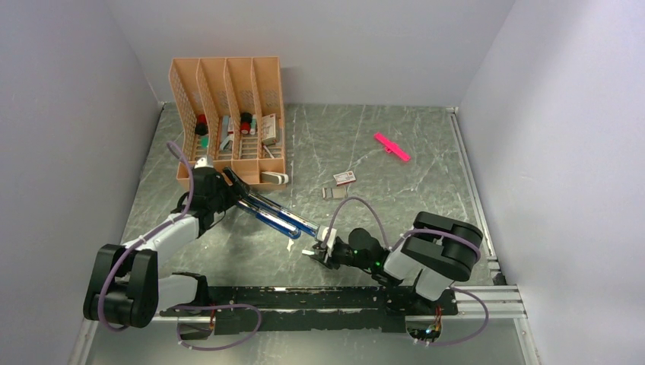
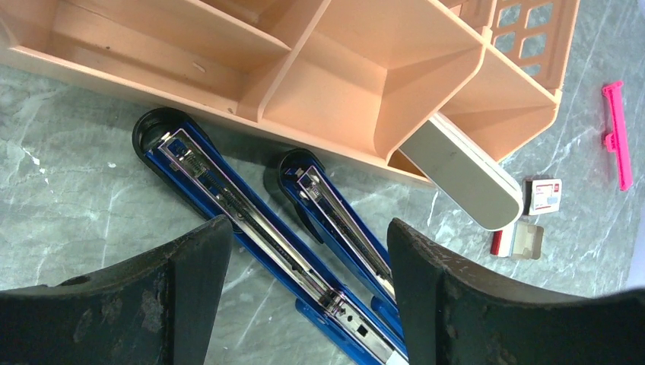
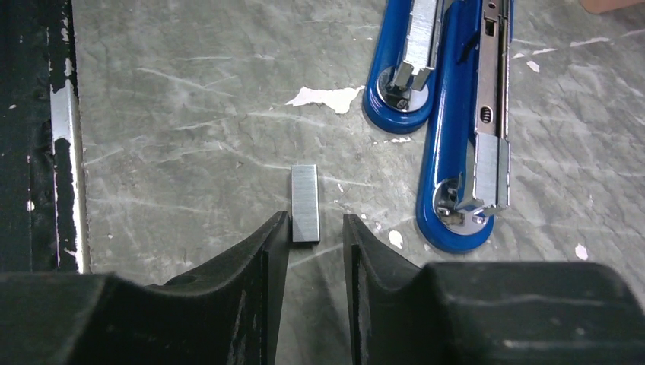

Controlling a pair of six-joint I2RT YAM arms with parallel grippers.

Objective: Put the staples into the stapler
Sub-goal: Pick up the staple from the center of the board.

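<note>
Two long blue staplers lie opened flat on the table, side by side with the metal channels facing up. My left gripper is open over their hinge ends, and in the left wrist view the fingers stand either side of both staplers. A short silvery strip of staples lies flat on the table in front of the staplers' front ends. My right gripper is low there, and in its wrist view the jaws are narrowly open around the strip's near end, with a gap on the right.
A small pink-and-white staple box and an opened box part lie mid-table. A pink plastic stick lies far right. An orange desk organiser stands at the back left with a grey-white block at its corner. A black rail runs along the front edge.
</note>
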